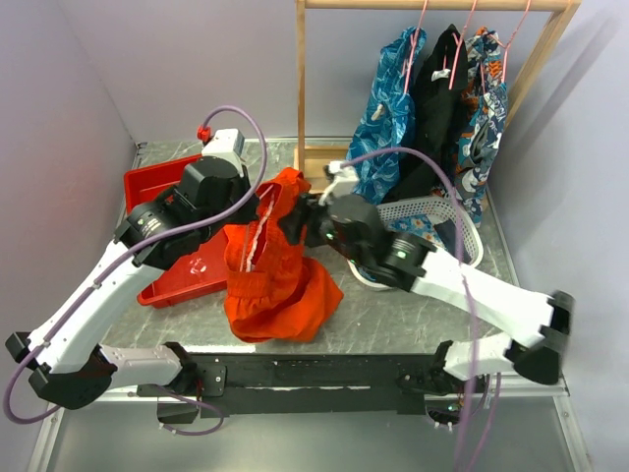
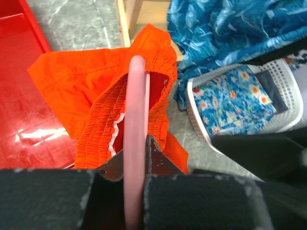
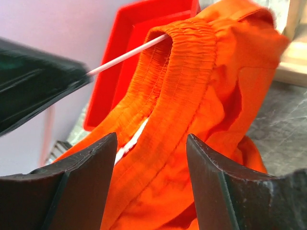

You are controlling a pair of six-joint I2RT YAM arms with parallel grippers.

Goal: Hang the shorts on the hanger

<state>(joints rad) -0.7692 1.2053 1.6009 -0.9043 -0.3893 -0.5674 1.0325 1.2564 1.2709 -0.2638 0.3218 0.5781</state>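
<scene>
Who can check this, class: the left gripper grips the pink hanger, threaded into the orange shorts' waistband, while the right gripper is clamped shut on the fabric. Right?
Not quite. The right gripper is open, not clamped shut: the right wrist view shows its jaws standing apart in front of the shorts. The left gripper does grip the hanger, threaded into the waistband.

Grey marbled table point(image 1: 364, 320), red bin point(image 1: 147, 187), white basket point(image 1: 423, 208), shorts point(image 1: 280, 305) lower folds

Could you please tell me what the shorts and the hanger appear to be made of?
The shorts: soft fabric, matte orange-red; it drapes in folds and the waistband is gathered like elastic. The hanger: a thin, smooth pink rod, probably plastic or coated wire.
</scene>
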